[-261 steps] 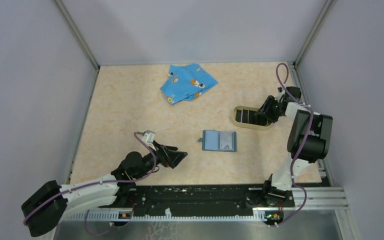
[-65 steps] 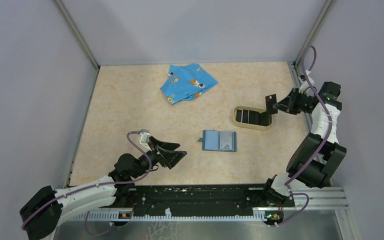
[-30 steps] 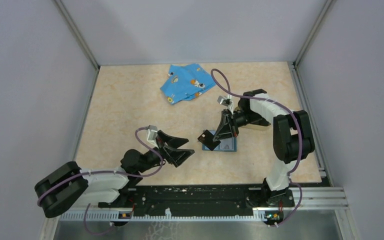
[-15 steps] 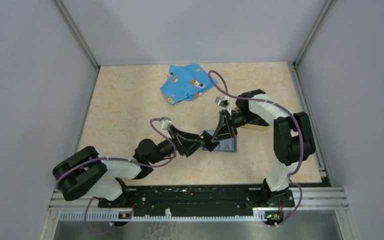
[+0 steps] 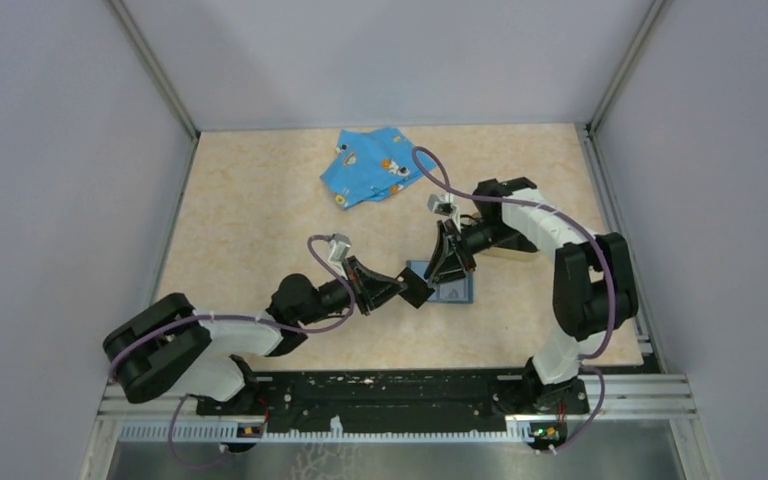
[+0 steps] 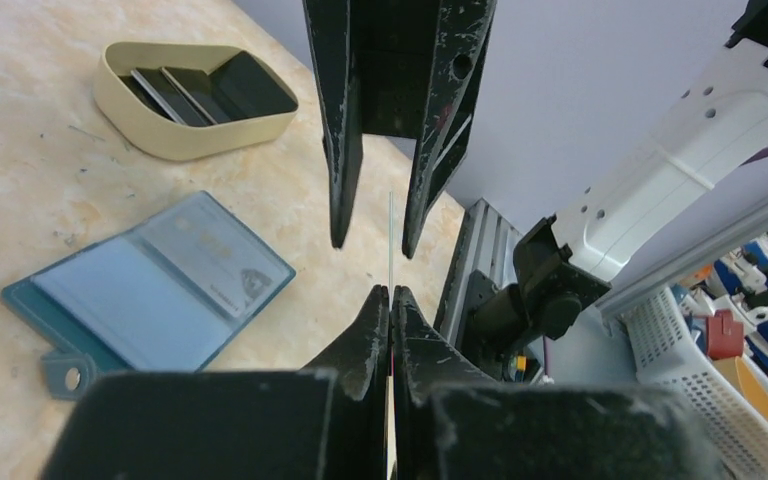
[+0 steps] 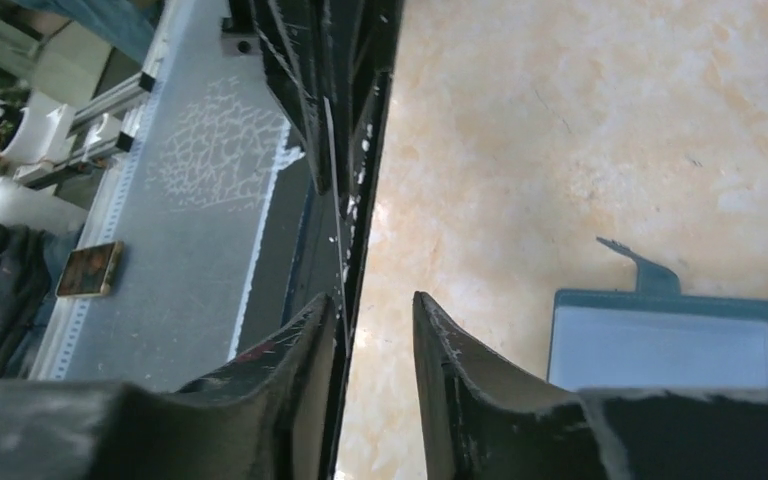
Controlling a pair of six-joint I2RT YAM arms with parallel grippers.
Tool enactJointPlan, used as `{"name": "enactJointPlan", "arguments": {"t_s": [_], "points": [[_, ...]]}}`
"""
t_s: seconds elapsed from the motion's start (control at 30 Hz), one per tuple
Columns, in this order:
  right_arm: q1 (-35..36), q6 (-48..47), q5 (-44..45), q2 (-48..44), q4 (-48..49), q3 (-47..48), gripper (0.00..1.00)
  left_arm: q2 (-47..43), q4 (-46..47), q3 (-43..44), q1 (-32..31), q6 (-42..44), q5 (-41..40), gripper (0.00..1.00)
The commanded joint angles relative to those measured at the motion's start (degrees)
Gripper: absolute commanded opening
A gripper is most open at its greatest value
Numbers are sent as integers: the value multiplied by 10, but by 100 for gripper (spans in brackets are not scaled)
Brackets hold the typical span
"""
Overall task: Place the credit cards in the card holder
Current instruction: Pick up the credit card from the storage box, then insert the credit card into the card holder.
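One black credit card [image 5: 418, 291] hangs flat in the air over the left part of the open teal card holder [image 5: 457, 292]. My left gripper [image 6: 391, 290] is shut on it; in the left wrist view the card [image 6: 390, 240] shows as a thin line rising from the jaws. My right gripper [image 7: 375, 305] reaches in from the opposite side. Its jaws stand open on either side of the card's far edge [image 7: 335, 230], which lies near one finger [image 7: 310, 335]. The holder [image 6: 150, 290] lies flat on the table, with its pale blue inside facing up. More black cards [image 6: 210, 90] sit in the tan tray.
The tan oval tray [image 6: 175, 140] stands beyond the holder, under the right arm. A blue cartoon-print cloth [image 5: 375, 165] lies at the back of the table. The black rail [image 5: 390, 390] with both arm bases runs along the near edge.
The left gripper has reached in to the card above the holder and shut on it. The right gripper, which carried the card here, has opened its jaws off it.
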Motion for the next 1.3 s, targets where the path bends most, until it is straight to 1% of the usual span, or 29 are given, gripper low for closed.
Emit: {"name": "enactJointPlan", "arguments": {"t_s": [0.0, 0.03, 0.07, 0.1, 0.17, 0.27, 0.37, 0.4, 0.43, 0.53, 0.6, 0.63, 0.67, 0.73, 0.77, 0.8, 0.83, 0.97, 1.1, 1.27], "points": [[5, 97, 128, -85, 107, 7, 40, -72, -113, -3, 25, 37, 51, 0], [1, 141, 169, -108, 161, -8, 43, -83, -149, 2, 33, 38, 69, 0], [-4, 174, 210, -136, 212, -29, 49, -90, -179, 11, 43, 41, 91, 0], [-9, 200, 244, -163, 257, -48, 53, -94, -210, 20, 53, 43, 114, 0], [-20, 216, 285, -200, 312, -76, 54, -85, -261, 42, 76, 43, 151, 0], [-31, 205, 293, -213, 320, -82, 54, -42, -303, 85, 107, 35, 211, 0], [-31, 205, 318, -213, 334, -85, 53, 22, -320, 137, 132, 15, 267, 0], [-30, 190, 320, -216, 329, -85, 53, 45, -321, 155, 138, 9, 288, 0], [-27, 152, 319, -221, 316, -86, 53, 71, -321, 174, 143, 6, 310, 0], [-20, -27, 327, -243, 248, -107, 56, 149, -319, 231, 153, -8, 370, 0], [-16, -146, 340, -261, 230, -147, 64, 194, -303, 258, 156, -15, 398, 0], [-16, -177, 343, -270, 242, -171, 68, 214, -299, 271, 158, -17, 406, 0], [-16, -183, 341, -279, 269, -196, 71, 231, -296, 282, 161, -18, 412, 0], [-13, -152, 329, -286, 330, -234, 74, 256, -299, 299, 169, -15, 419, 0], [-8, -154, 337, -282, 332, -237, 74, 266, -304, 307, 172, -12, 425, 0], [-6, -168, 346, -276, 316, -234, 72, 274, -313, 316, 176, -8, 428, 0], [-5, -161, 353, -270, 318, -235, 70, 282, -322, 328, 178, -3, 432, 0], [2, -151, 370, -255, 353, -260, 67, 321, -353, 366, 182, 15, 438, 0], [9, -134, 406, -238, 389, -274, 65, 352, -357, 390, 185, 11, 443, 0], [19, -128, 426, -206, 386, -266, 60, 378, -352, 404, 184, 3, 444, 0]]}}
